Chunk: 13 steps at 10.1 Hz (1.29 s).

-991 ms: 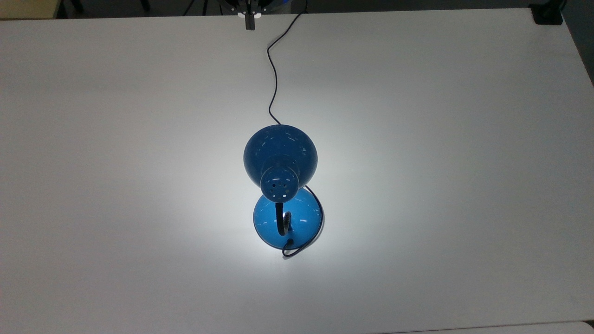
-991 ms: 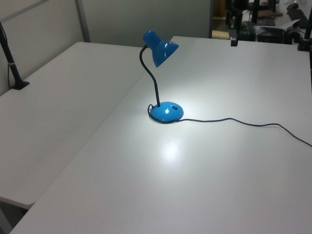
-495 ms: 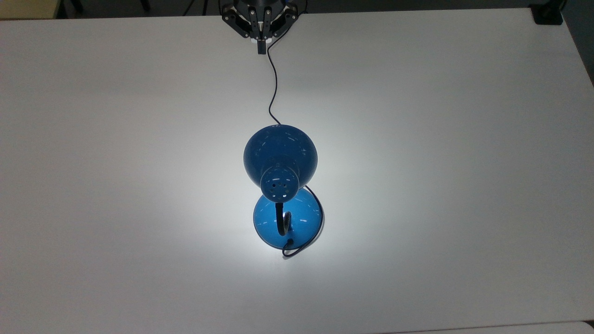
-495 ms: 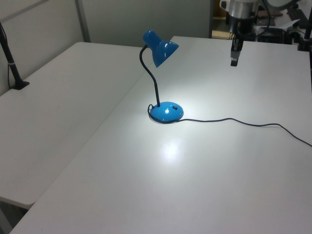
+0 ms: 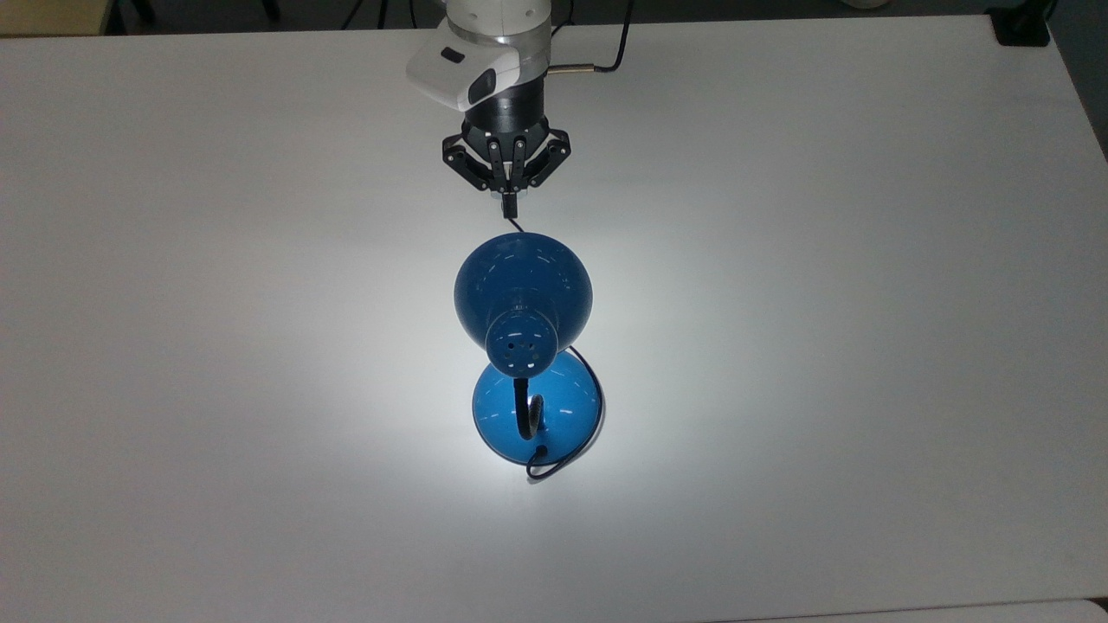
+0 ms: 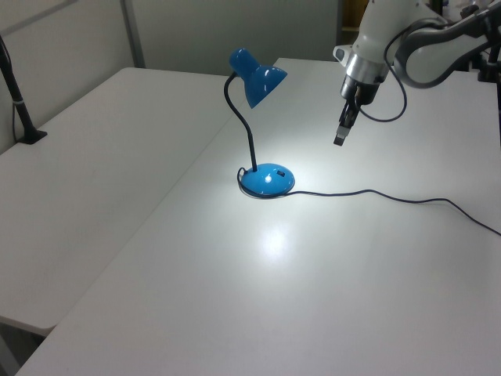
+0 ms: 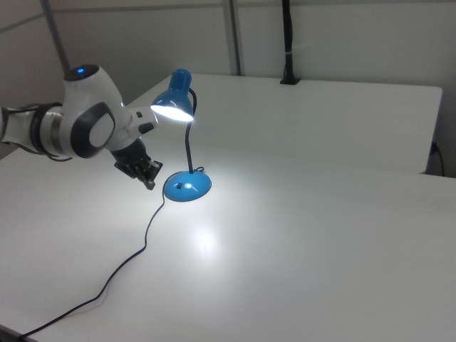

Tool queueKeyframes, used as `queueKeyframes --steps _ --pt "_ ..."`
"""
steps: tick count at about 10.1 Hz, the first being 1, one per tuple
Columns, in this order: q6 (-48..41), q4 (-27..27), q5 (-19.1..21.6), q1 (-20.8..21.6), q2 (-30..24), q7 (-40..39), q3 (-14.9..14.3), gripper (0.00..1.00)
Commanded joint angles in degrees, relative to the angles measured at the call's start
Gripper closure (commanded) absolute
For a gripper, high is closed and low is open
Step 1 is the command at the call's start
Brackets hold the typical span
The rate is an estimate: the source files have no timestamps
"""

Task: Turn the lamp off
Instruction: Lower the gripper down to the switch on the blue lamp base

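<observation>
Nothing here carries any writing I can read: no labels, brands, numbers or signs anywhere I look.

Setting: robotics laboratory or test cell, office-type interior.

Evidence:
- Worktop (image 5: 216, 260): broad, plain white, made of adjoining desk tops; a seam runs between two of them in the left view.
- Robot arm (image 6: 407, 47): white-and-grey, jointed, entering the top view at 12 o'clock, with a black claw (image 5: 511, 206) held above the worktop.
- Partition walls (image 7: 342, 35): plain grey-white panels with metal uprights behind the desks.
- Black clamp post (image 7: 287, 43): fixed at the far desk edge, 12 o'clock in the right view.
- Dark equipment stands (image 6: 391, 35): clustered past the worktop, about 1 o'clock in the left view.
</observation>
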Motion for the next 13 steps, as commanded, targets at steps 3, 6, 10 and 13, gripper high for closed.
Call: queueKeyframes --steps 3,6,10,13 --pt "23.1 -1.0 1.0 0.1 9.9 -0.6 -0.2 1.0" --pt "33.1 -0.3 0.9 0.0 15.0 -0.6 -0.2 1.0" --pt "36.1 3.1 0.5 0.0 18.6 -0.5 -0.2 1.0" --pt "36.1 6.9 -0.3 0.0 21.6 -1.1 -0.2 1.0"
